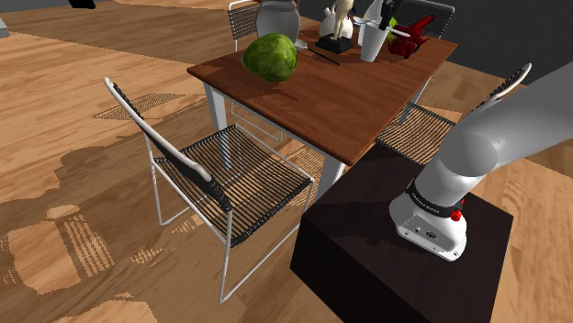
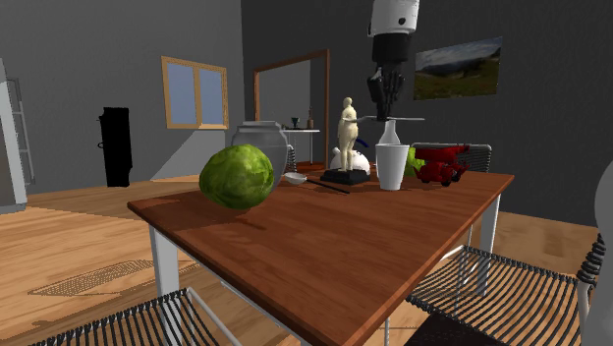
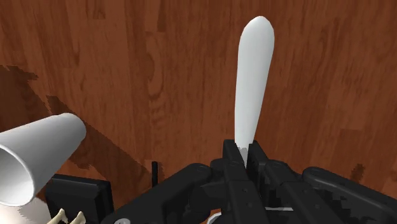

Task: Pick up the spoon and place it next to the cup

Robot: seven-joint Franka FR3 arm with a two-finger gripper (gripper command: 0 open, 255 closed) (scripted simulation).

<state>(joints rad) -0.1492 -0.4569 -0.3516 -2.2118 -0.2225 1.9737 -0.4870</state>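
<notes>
Above 1 table, 1 gripper tight around 1 white spoon, near 1 cup

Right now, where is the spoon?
The white spoon is clasped in the robot's fingers, held in the air over the wooden table, close above the white cup.

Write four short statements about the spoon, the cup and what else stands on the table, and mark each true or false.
1. The tool is shut on the white spoon. True.
2. The spoon lies flat on the table. False: it is held in the air above the table.
3. The cup is white. True.
4. The green cabbage stands between the cup and the red toy. False: it stands on the cup's other side, to the second exterior view's left.
</notes>
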